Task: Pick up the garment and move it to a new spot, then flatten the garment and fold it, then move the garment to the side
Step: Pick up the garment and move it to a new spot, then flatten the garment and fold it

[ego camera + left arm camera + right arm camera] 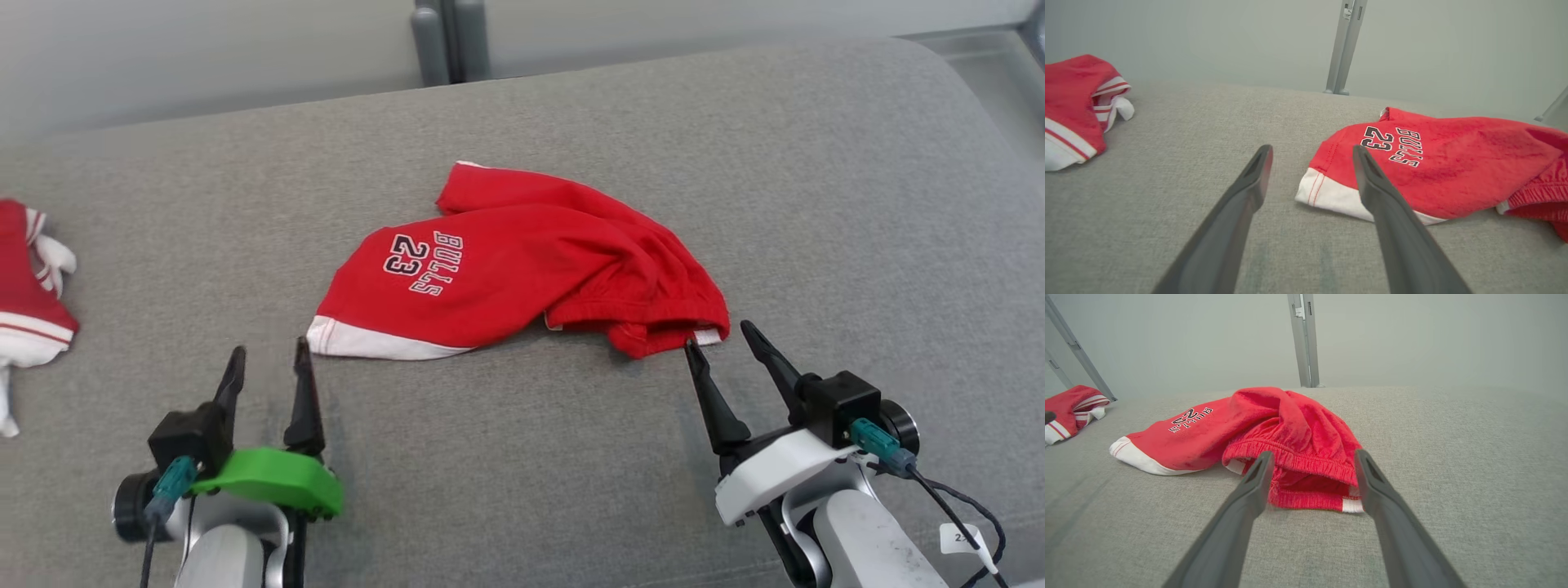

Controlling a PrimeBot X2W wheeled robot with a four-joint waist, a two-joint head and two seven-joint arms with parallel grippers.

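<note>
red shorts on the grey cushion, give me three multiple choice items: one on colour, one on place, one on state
1. What colour is the hem band of the red shorts?
A. black
B. white
C. green

2. Where on the grey cushion does the other red-and-white garment lie, in the head view?
A. at the left edge
B. on top of the shorts
C. in the far right corner

3. How do the left gripper and right gripper stand?
A. both shut on the shorts
B. left shut, right open
C. both open, holding nothing

Key: 1 B, the band along the leg edge is white; 2 A, it lies at the picture's left edge, apart from the shorts; 3 C, each pair of fingers is spread, with no cloth between them.
</note>
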